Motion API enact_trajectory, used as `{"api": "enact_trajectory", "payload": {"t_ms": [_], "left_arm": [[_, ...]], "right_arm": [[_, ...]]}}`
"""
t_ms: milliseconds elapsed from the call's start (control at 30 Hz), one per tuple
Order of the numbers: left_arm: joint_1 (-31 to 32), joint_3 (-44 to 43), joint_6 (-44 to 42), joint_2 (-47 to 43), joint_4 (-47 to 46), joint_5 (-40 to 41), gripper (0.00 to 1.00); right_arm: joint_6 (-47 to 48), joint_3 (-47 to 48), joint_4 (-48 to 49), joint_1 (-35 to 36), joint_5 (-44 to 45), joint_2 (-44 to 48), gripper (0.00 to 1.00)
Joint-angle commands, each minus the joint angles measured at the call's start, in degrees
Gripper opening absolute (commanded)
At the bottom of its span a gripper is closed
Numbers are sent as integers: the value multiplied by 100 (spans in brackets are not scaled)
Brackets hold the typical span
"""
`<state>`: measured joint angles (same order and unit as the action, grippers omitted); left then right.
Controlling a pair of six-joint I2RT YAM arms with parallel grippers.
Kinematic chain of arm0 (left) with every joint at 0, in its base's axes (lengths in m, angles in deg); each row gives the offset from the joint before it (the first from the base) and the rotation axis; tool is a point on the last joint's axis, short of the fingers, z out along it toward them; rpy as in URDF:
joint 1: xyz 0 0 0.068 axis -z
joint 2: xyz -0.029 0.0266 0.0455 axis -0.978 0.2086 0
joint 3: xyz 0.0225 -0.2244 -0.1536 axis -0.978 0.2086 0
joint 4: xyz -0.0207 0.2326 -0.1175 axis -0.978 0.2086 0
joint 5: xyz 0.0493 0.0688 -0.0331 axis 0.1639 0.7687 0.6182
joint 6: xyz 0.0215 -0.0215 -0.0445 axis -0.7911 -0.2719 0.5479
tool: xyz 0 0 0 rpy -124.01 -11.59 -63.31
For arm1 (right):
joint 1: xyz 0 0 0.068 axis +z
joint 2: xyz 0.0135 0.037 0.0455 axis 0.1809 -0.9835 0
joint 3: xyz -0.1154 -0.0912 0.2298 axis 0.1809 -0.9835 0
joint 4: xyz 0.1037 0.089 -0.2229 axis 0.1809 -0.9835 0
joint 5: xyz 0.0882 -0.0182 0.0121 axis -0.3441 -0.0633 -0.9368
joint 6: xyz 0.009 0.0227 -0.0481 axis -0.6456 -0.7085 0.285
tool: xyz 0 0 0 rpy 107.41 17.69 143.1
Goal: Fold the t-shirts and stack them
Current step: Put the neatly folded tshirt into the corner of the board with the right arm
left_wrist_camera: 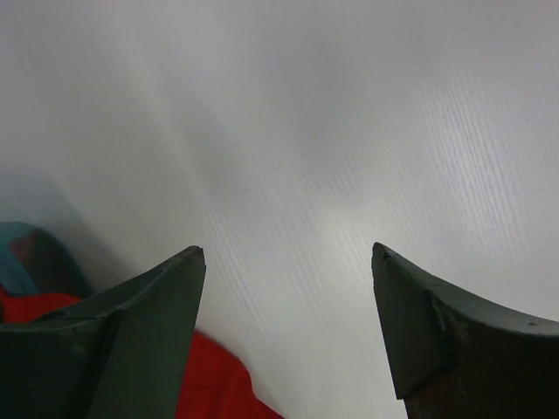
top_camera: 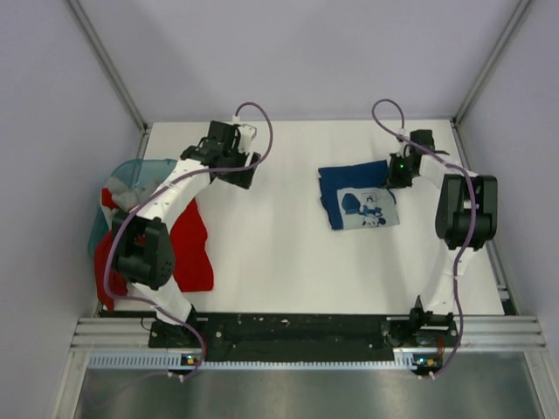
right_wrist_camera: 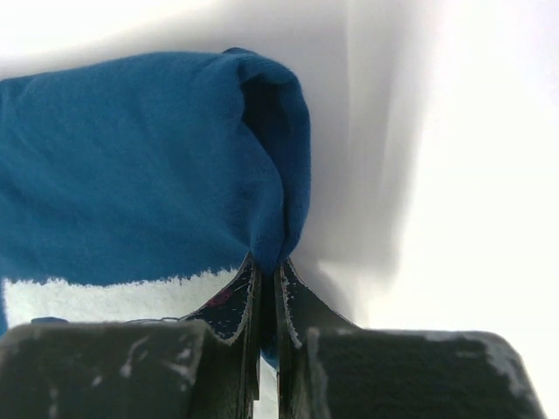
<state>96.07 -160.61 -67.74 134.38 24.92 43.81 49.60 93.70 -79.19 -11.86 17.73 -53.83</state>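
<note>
Shirts: blue one (top_camera: 354, 185), red one (top_camera: 190, 249)

blue t-shirt (top_camera: 351, 183), white print | red t-shirt (top_camera: 190, 250) | teal basket (top_camera: 133, 168)

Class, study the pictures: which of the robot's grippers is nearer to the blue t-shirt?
Right. The right gripper touches the blue t-shirt, its jaws pinching an edge of the cloth. The left gripper hangs open across the table, apart from it, near the red t-shirt.
</note>
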Motion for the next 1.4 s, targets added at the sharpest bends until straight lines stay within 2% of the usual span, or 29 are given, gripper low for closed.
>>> {"api": "enact_trajectory", "payload": {"t_ms": [0, 167, 400, 567, 733, 1067, 1100, 1167, 1200, 1233, 1267, 1300, 1367], "left_arm": [[-176, 238, -347, -511, -127, 51, 81], [-299, 343, -417, -678, -154, 94, 82], [-405, 352, -479, -713, -189, 376, 82], [-431, 326, -532, -714, -224, 481, 82], [-431, 282, -540, -626, -215, 534, 82], [-431, 335, -593, -661, -215, 683, 82], [-440, 344, -593, -678, -224, 683, 82], [-440, 352, -602, -687, -224, 701, 82], [-440, 352, -602, -687, -224, 710, 82], [-440, 344, -611, -696, -224, 710, 82], [-440, 361, -611, -705, -224, 710, 82], [-440, 361, -611, -713, -233, 692, 82], [-440, 361, -611, -731, -224, 657, 82]], "right_arm": [[1099, 988, -149, -191, 671, -370, 0], [1672, 2244, -711, -340, 1514, -1152, 0], [1313, 3212, -1072, -954, 2228, -1794, 0], [1355, 3582, -1038, -1350, 2448, -2102, 0], [1629, 4187, -1011, -1404, 2343, -2480, 0], [1101, 4883, -766, -1456, 2711, -2850, 0], [1066, 4918, -739, -1456, 2747, -2876, 5], [1022, 4910, -730, -1456, 2808, -2885, 25], [1013, 4892, -721, -1456, 2843, -2868, 40], [848, 4883, -730, -1456, 2896, -2841, 61], [716, 4857, -730, -1456, 3018, -2789, 86], [497, 4796, -687, -1448, 3228, -2675, 99], [232, 4489, -398, -1421, 3414, -2351, 99]]}}
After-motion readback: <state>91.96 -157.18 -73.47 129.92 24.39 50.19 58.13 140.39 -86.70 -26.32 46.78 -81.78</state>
